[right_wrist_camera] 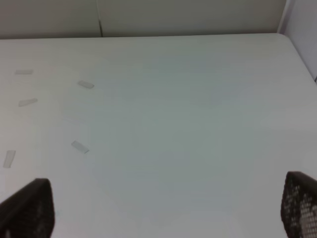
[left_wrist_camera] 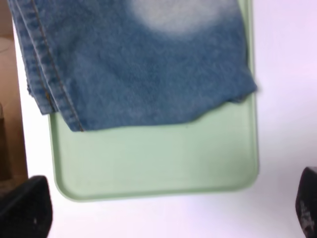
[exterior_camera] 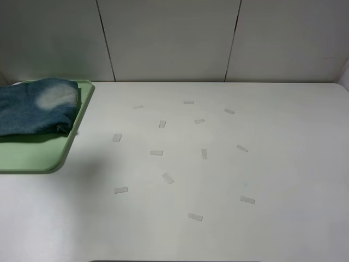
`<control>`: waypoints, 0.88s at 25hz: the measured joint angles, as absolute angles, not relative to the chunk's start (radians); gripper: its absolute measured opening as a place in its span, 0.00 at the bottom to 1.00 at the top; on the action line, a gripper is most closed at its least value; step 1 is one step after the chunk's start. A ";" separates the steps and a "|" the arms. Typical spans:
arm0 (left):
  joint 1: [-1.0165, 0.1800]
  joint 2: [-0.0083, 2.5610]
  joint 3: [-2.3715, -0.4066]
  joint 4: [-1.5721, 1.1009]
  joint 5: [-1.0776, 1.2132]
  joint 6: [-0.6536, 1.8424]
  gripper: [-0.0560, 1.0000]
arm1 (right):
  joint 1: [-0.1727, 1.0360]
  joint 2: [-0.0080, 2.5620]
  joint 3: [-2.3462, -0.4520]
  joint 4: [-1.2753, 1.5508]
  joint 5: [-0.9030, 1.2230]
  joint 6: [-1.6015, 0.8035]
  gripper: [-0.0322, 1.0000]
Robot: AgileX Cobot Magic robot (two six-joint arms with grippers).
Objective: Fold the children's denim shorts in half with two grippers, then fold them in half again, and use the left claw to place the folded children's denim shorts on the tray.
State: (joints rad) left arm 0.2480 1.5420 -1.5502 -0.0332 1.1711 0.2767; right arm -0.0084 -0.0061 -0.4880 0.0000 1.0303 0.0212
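The children's denim shorts (exterior_camera: 32, 106) lie folded on the far part of the light-green tray (exterior_camera: 32, 155) at the table's left edge, a pale faded patch facing up. In the left wrist view the shorts (left_wrist_camera: 138, 64) cover one end of the tray (left_wrist_camera: 158, 158), and its other end is bare. The left claw (left_wrist_camera: 166, 214) hovers above the tray's bare end, open, its black fingertips (left_wrist_camera: 25, 210) wide apart and holding nothing. The right gripper (right_wrist_camera: 162, 210) is open over bare white table, away from the shorts. Neither arm shows in the exterior high view.
Several small pale tape strips (exterior_camera: 156, 153) are scattered over the middle of the white table (exterior_camera: 245, 174). A panelled white wall (exterior_camera: 174, 38) stands behind it. The right wrist view shows the table's far corner (right_wrist_camera: 285, 37).
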 joint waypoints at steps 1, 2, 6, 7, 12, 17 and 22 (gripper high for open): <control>0.248 1.512 -1.529 -0.037 1.171 0.277 0.99 | -0.008 -0.006 -0.488 0.000 1.030 0.021 0.70; 0.248 1.482 -1.507 -0.042 1.171 0.277 0.99 | -0.008 -0.006 -0.488 0.000 1.030 0.021 0.70; 0.248 1.371 -1.418 -0.055 1.172 0.277 0.99 | -0.008 -0.006 -0.488 0.000 1.030 0.021 0.70; 0.248 1.341 -1.395 -0.055 1.172 0.277 0.99 | -0.008 -0.006 -0.488 0.000 1.030 0.021 0.70; 0.248 1.202 -1.293 -0.061 1.173 0.278 0.99 | -0.008 -0.006 -0.488 0.000 1.030 0.021 0.70; 0.248 1.068 -1.187 -0.063 1.173 0.278 0.99 | -0.008 -0.006 -0.488 0.000 1.030 0.021 0.70; 0.248 0.916 -1.080 -0.065 1.174 0.275 0.99 | -0.008 -0.006 -0.488 0.000 1.030 0.021 0.70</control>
State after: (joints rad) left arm 0.2480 0.9161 -1.0798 -0.0647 1.1739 0.2748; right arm -0.0084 -0.0061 -0.4880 0.0000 1.0303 0.0212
